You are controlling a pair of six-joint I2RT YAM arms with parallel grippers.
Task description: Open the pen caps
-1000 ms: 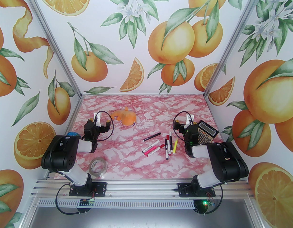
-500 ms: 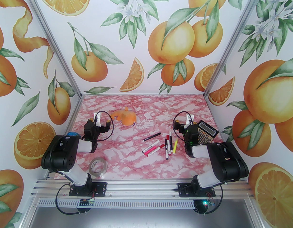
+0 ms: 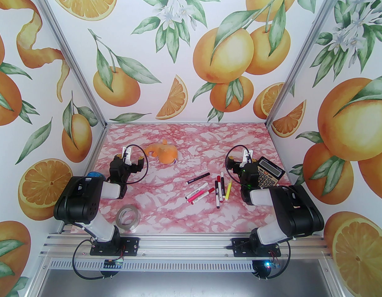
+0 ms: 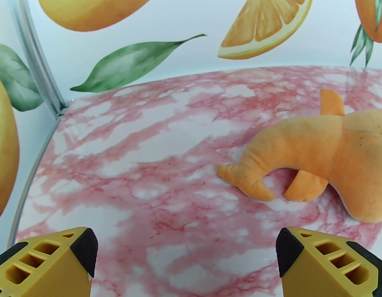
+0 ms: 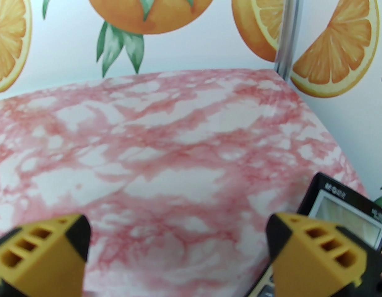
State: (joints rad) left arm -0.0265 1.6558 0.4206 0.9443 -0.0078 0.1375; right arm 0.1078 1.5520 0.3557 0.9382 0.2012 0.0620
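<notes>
The calculator lay face up at the right edge of the pink marbled table. The pens lay in a loose scatter to the calculator's left, with the right arm's wrist between them and it, apart from both grippers. A black pen was the one farthest from the calculator and lay slanted. A yellow pen lay nearest to it. Most of the others were white-barrelled with red, pink or black ends. The pen caps appeared to be seated on their barrels, though from the top camera they were too small for me to be sure of each one.

The right gripper hung just beside the calculator's left edge, its jaws spread wide with nothing between them. In the right wrist view the right gripper had bare table between its yellow fingers, and the calculator showed its display corner behind the right-hand finger.

The left gripper was well to the calculator's left, across the table, its jaws likewise released and empty. In the left wrist view the left gripper framed only marbled surface. An orange plush toy lay between the left gripper and the calculator, farther back than the pens. In the left wrist view the plush toy was ahead and to the right of the fingers, not touching them. A roll of tape lay far to the calculator's left, nearer the arm bases.
</notes>
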